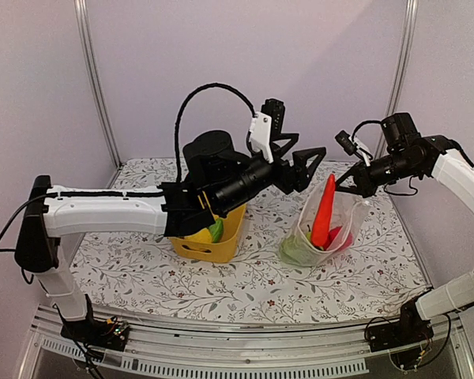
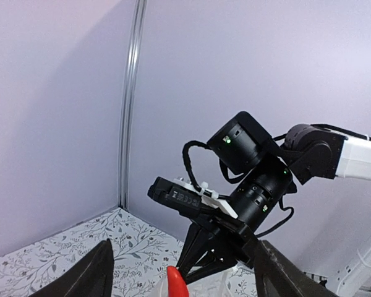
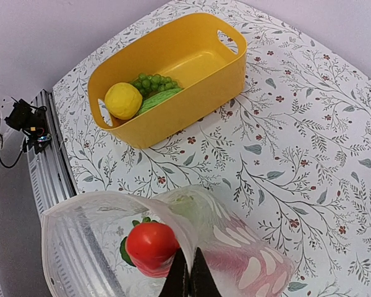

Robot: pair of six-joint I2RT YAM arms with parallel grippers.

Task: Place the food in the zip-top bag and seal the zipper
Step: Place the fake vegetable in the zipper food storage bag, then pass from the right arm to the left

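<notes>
The zip-top bag (image 1: 325, 237) stands open on the table, right of centre. A long red pepper (image 1: 325, 207) pokes tip-up out of its mouth, with green food (image 1: 297, 251) and another red piece (image 1: 340, 237) lower inside. My right gripper (image 1: 344, 186) is shut on the bag's rim; in the right wrist view its jaws (image 3: 190, 279) pinch the clear film beside a red piece with green leaves (image 3: 151, 245). The zipper (image 3: 99, 199) runs along the gaping rim, unsealed. My left gripper (image 1: 314, 168) hovers open and empty just left of the pepper's tip (image 2: 176, 281).
A yellow basket (image 1: 231, 235) sits left of the bag, under the left arm. It holds a yellow lemon (image 3: 123, 100), green grapes (image 3: 151, 81) and a long green piece (image 3: 158, 99). The flowered tablecloth (image 3: 297, 142) ends at a metal rail (image 3: 46, 179).
</notes>
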